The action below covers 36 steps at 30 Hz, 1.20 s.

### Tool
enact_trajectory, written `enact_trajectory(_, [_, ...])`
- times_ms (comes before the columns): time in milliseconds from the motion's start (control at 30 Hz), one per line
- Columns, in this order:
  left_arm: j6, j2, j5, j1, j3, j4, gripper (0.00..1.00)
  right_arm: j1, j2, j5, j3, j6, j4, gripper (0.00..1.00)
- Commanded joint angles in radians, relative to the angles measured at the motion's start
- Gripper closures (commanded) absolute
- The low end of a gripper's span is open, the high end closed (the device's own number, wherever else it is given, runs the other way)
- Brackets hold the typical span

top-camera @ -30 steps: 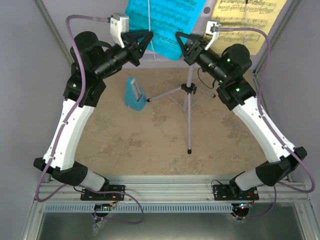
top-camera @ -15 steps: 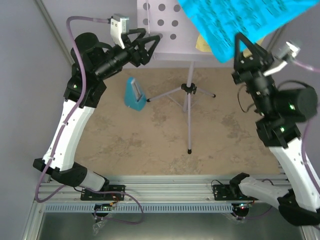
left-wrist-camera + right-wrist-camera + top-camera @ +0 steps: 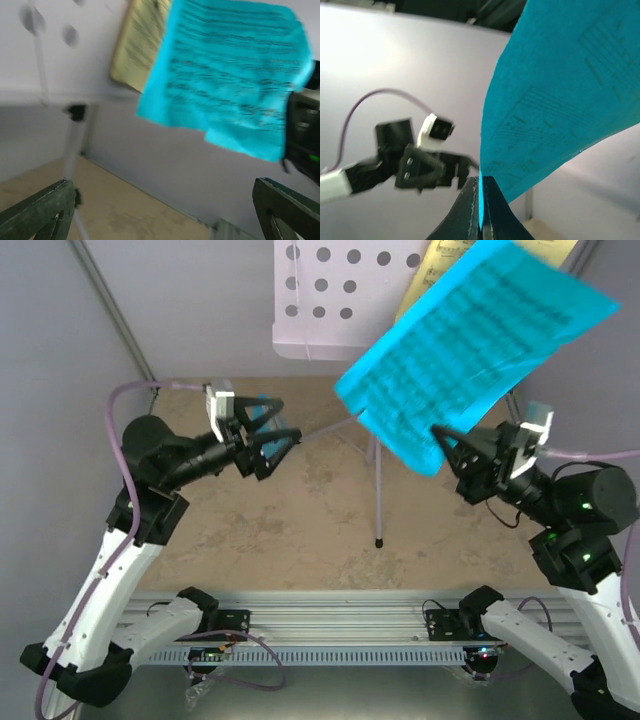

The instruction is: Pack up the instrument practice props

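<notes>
My right gripper (image 3: 442, 438) is shut on the lower edge of the cyan music sheet (image 3: 470, 340), which hangs in the air right of the stand. In the right wrist view the sheet (image 3: 565, 90) rises from between the pressed jaws (image 3: 481, 220). The lilac music stand's holed desk (image 3: 340, 300) stands at the back on its pole (image 3: 378, 480), with the yellow sheet (image 3: 440, 260) leaning on its right side. My left gripper (image 3: 280, 450) is open and empty, left of the pole. It hides most of the blue metronome (image 3: 262, 408). The left wrist view shows the cyan sheet (image 3: 230, 75) and the yellow sheet (image 3: 137, 45).
The sandy tabletop (image 3: 300, 530) is closed in by grey walls (image 3: 60, 360) at the left, back and right. The stand's tripod foot (image 3: 379, 540) rests mid-table. The aluminium rail (image 3: 340, 615) with both arm bases runs along the near edge.
My right gripper pulled the cyan sheet off the stand and swung it right and toward the near side. My left gripper opened and dropped back from the desk to high above the table.
</notes>
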Motion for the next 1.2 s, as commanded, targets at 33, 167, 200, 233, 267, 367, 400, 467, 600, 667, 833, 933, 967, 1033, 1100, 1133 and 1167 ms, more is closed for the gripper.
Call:
enact_trajectory(33, [-0.109,-0.065,0.275,-0.003,-0.231,0.117,0.01,0.000,-0.047,-0.365,-0.160,-0.022,-0.071,0.99])
enact_trajectory(167, [-0.167,-0.113,0.236,-0.003,-0.414,0.196,0.01,0.000,-0.070,-0.485,-0.328,-0.007,-0.029,1.00])
enact_trajectory(200, [-0.181,-0.114,0.233,-0.003,-0.453,0.209,0.01,0.000,-0.072,-0.500,-0.360,-0.016,-0.030,0.99])
enact_trajectory(233, [-0.197,-0.115,0.230,-0.003,-0.485,0.229,0.01,0.000,-0.071,-0.510,-0.382,-0.024,-0.045,0.99])
enact_trajectory(267, [-0.218,-0.112,0.230,-0.003,-0.520,0.266,0.01,0.000,-0.067,-0.517,-0.402,-0.042,-0.064,0.99])
enact_trajectory(367, [-0.329,-0.088,0.293,-0.003,-0.616,0.461,0.01,0.000,-0.048,-0.521,-0.454,-0.072,-0.099,1.00])
enact_trajectory(400, [-0.361,-0.077,0.310,-0.003,-0.635,0.541,0.01,0.000,-0.044,-0.516,-0.472,-0.070,-0.094,1.00])
enact_trajectory(467, [-0.394,-0.062,0.328,-0.003,-0.658,0.618,0.06,0.000,-0.034,-0.514,-0.507,-0.061,-0.078,1.00])
enact_trajectory(600, [-0.367,-0.064,0.296,-0.003,-0.679,0.629,0.28,0.000,-0.019,-0.499,-0.547,-0.065,-0.072,0.99])
enact_trajectory(667, [-0.340,-0.069,0.268,-0.002,-0.680,0.603,0.43,0.000,-0.021,-0.496,-0.571,-0.071,-0.061,1.00])
enact_trajectory(833, [-0.320,-0.067,0.224,-0.003,-0.688,0.569,0.66,0.000,-0.026,-0.465,-0.609,-0.081,-0.062,1.00])
enact_trajectory(933, [-0.316,-0.069,0.196,-0.003,-0.697,0.552,0.81,0.000,-0.040,-0.421,-0.621,-0.085,-0.070,1.00])
enact_trajectory(967, [-0.315,-0.071,0.180,-0.003,-0.702,0.539,0.88,0.000,-0.047,-0.398,-0.624,-0.087,-0.074,0.99])
enact_trajectory(1033, [-0.313,-0.078,0.147,-0.003,-0.718,0.514,0.99,0.000,-0.064,-0.343,-0.634,-0.088,-0.080,1.00])
enact_trajectory(1100, [-0.321,-0.088,0.109,-0.003,-0.745,0.499,1.00,0.000,-0.085,-0.268,-0.644,-0.086,-0.091,0.93])
enact_trajectory(1133, [-0.328,-0.094,0.083,-0.003,-0.764,0.493,1.00,0.000,-0.093,-0.230,-0.647,-0.085,-0.098,0.83])
enact_trajectory(1167, [-0.342,-0.101,0.051,-0.003,-0.786,0.483,1.00,0.000,-0.101,-0.183,-0.651,-0.086,-0.108,0.68])
